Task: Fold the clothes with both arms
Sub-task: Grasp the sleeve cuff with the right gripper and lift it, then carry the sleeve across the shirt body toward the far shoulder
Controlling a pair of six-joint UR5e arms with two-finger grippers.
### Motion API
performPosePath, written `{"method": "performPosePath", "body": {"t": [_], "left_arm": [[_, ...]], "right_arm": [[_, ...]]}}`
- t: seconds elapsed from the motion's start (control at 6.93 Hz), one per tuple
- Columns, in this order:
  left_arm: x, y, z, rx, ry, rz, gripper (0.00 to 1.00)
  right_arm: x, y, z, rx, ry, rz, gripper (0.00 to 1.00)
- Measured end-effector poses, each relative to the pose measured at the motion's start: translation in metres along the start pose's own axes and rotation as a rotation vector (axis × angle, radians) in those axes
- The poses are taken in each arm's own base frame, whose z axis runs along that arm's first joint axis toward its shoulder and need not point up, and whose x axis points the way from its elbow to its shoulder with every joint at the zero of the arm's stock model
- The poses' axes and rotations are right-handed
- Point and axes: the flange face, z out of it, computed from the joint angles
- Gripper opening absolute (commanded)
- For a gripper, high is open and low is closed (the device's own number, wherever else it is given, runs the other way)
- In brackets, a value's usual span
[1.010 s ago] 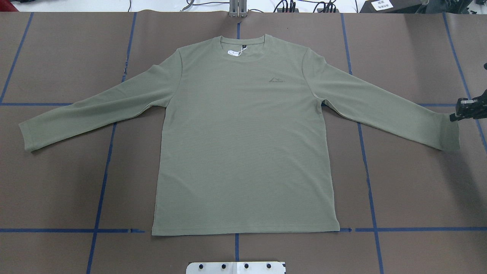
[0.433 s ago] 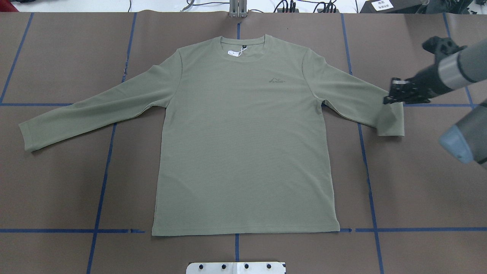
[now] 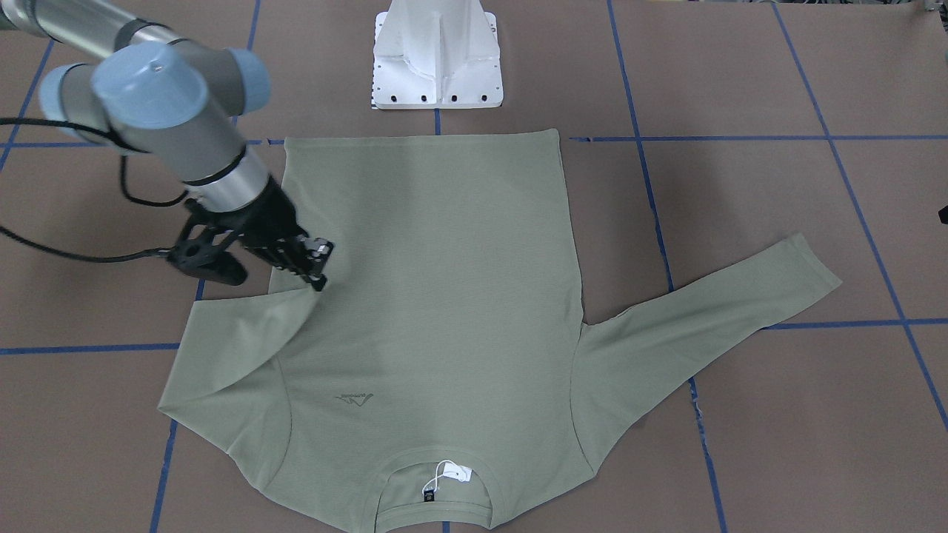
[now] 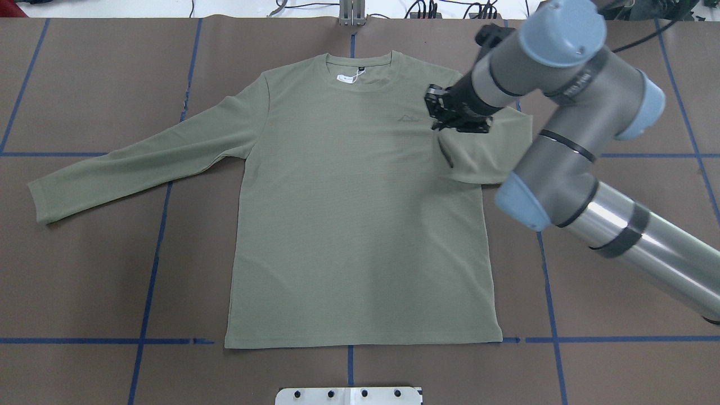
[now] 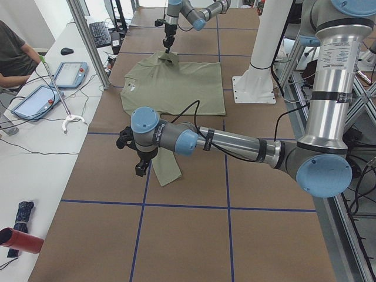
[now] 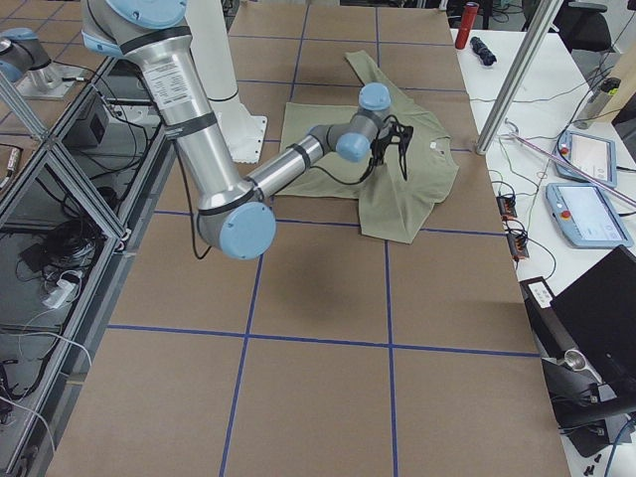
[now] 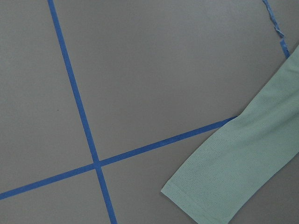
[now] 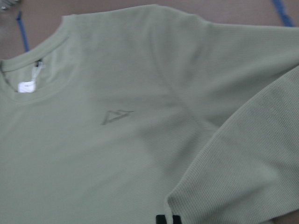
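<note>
The sage-green long-sleeved shirt (image 4: 360, 225) lies flat, front up, neck away from the robot. My right gripper (image 4: 444, 116) is shut on the cuff of the shirt's right-hand sleeve (image 4: 489, 152) and holds it doubled back over the chest, beside the logo (image 4: 409, 118). In the front-facing view the same gripper (image 3: 317, 268) sits over the shirt's side. The right wrist view shows the held sleeve (image 8: 247, 172). The other sleeve (image 4: 140, 163) lies stretched out flat. My left gripper (image 5: 140, 170) hovers by that cuff (image 5: 167, 173); I cannot tell if it is open. The left wrist view shows that cuff (image 7: 233, 177).
The white base block (image 3: 437, 59) stands just on my side of the shirt's hem. Blue tape lines (image 4: 152, 270) cross the brown table cover. A side bench with tablets (image 5: 70, 73) and an upright aluminium post (image 5: 88, 41) stand beyond the table's far edge.
My right gripper took the right-hand cuff at the table's right side and carried it left across the table to the chest, folding the sleeve over. The other sleeve has not moved.
</note>
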Motion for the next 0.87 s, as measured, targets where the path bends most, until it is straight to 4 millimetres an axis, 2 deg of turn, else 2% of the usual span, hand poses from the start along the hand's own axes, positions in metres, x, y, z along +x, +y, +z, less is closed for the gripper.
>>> {"method": "performPosePath", "body": {"t": [0.14,0.29,0.43,0.58,0.87], "left_arm": [[0.001,0.000,-0.001,0.002,0.000,0.002,1.00],[0.002,-0.001,-0.002,0.004,0.000,0.004,1.00],[0.003,-0.001,-0.003,0.005,-0.001,0.005,1.00],[0.004,-0.001,-0.003,0.007,0.000,0.006,1.00],[0.005,-0.001,-0.004,0.008,0.012,0.007,1.00]], "right_arm": [[-0.075,0.029,0.008,0.000,-0.018,0.048,0.00],[-0.134,0.055,0.028,0.005,-0.044,0.065,0.00],[-0.172,0.079,0.054,0.015,-0.080,0.059,0.00],[-0.193,0.097,0.075,0.025,-0.113,0.045,0.00],[-0.215,0.122,0.097,0.039,-0.132,0.028,0.00]]}}
